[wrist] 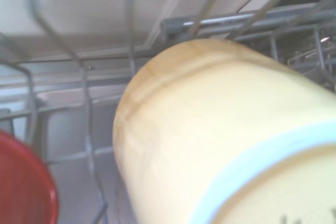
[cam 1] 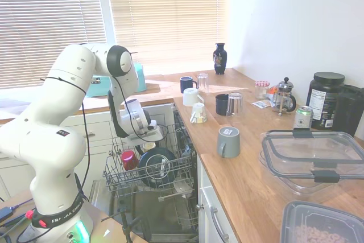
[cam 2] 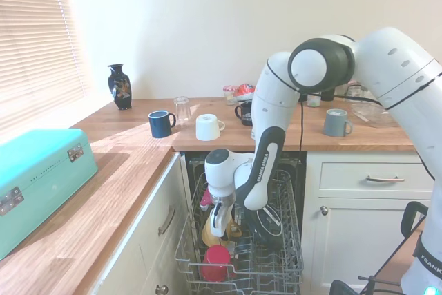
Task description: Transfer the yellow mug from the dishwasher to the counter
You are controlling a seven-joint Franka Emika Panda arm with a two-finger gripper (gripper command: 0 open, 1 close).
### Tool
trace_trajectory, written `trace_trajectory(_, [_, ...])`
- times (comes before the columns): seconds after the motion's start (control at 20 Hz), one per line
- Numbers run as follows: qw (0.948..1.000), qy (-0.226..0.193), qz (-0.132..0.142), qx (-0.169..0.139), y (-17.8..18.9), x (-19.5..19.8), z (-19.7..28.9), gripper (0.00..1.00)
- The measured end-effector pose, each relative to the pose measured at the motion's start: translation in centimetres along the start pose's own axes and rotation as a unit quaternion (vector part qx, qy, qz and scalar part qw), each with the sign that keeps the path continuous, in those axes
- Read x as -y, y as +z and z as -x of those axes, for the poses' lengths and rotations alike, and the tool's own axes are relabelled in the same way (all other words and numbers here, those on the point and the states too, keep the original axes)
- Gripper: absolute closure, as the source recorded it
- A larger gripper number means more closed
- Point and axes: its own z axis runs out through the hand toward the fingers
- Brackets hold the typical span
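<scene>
Reaching down into the dishwasher (cam 2: 290, 240) rack bc the yellow mug (cam 2: 209, 234) sits tipped between the tines, right at the gripper (cam 2: 218, 226) tips. Can't tell if fingers have closed on it. Counter (cam 2: 207, 139) w/ other mugs waits above; red cup (cam 2: 216, 262) just below.

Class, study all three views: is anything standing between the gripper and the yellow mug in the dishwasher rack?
Nothing visible does. The gripper is down in the dishwasher rack right at the yellow mug, which fills the wrist view at close range. The red cup sits beside it, not between. Whether the fingers have closed can't be told.
</scene>
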Motion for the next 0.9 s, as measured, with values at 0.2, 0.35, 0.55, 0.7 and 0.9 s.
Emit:
trace_trajectory(0.2, [1.0000, 0.003, -0.006, 0.004, 0.6, 0.1, -0.1, 0.00])
trace_trajectory(0.35, [1.0000, 0.004, -0.007, 0.005, 0.7, 0.2, -0.2, 0.00])
trace_trajectory(0.55, [0.9999, 0.008, -0.010, 0.006, 1.1, 0.2, -0.2, 0.00])
trace_trajectory(0.7, [0.9999, -0.004, -0.010, 0.004, 1.9, -0.1, 0.1, 0.00])
trace_trajectory(0.9, [0.9998, -0.015, -0.013, 0.000, 2.3, -0.2, 0.5, 0.00])
